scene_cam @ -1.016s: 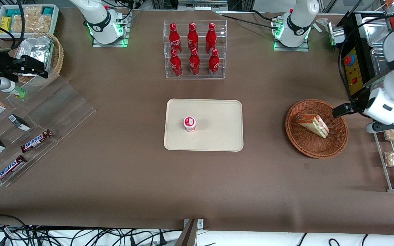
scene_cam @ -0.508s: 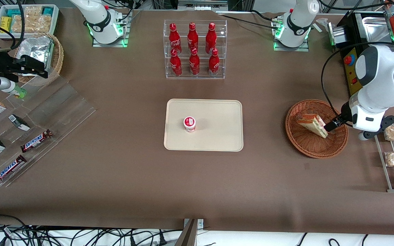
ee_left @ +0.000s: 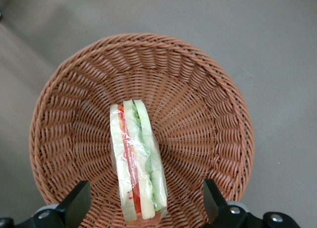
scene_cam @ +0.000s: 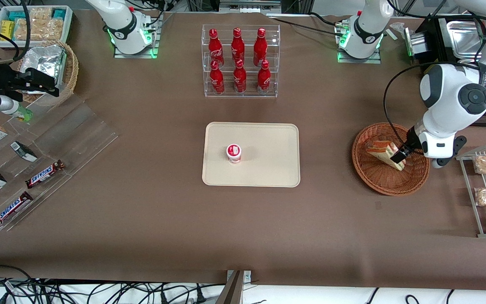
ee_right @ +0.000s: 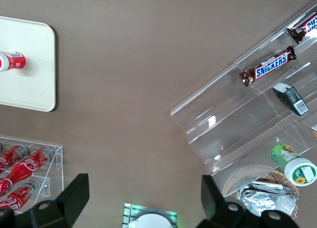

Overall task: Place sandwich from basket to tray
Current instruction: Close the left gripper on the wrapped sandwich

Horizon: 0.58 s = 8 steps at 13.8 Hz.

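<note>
- The reddish-brown round woven wicker basket sits toward the working arm's end of the brown-covered table, at three o'clock from the flat cream-beige rectangular tray and well apart from it.
- The triangular wedge sandwich in clear wrap, white bread with green, pink and red filling, lies in the basket, its cut edge showing the layers in the wrist view; both ends of it are inside that frame.
- The left arm's black two-finger gripper hangs over the basket above the sandwich, fingers spread wide, one finger on each side of the wedge and neither seen touching it. The fingertips' height above the basket floor is hard to make out.
- The tray carries one small red-and-white lidded cup standing at about nine o'clock from its centre; the lettering on its lid is too small to read.
- Farther from the front camera, at twelve o'clock from the tray, a clear acrylic rack holds six red bottles in two rows.
</note>
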Each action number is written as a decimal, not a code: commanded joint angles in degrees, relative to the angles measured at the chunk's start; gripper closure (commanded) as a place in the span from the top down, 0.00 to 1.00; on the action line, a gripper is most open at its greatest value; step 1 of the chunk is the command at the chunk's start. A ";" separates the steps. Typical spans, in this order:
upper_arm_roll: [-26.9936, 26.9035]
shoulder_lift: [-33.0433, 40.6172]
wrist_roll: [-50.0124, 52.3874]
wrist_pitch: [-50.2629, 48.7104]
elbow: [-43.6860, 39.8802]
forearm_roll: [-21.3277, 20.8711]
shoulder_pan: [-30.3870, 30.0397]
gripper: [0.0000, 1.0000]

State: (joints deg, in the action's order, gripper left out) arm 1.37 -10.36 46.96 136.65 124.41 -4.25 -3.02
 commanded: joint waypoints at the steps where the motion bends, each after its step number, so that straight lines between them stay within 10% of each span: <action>1: 0.03 -0.10 2.43 5.45 3.55 -1.20 -0.32 1.00; 8: 0.03 -3.97 5.95 14.34 7.43 -1.20 -0.93 1.00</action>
State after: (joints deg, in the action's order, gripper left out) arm 1.34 -13.73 51.58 149.40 131.30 -4.25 -3.36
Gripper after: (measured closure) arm 0.000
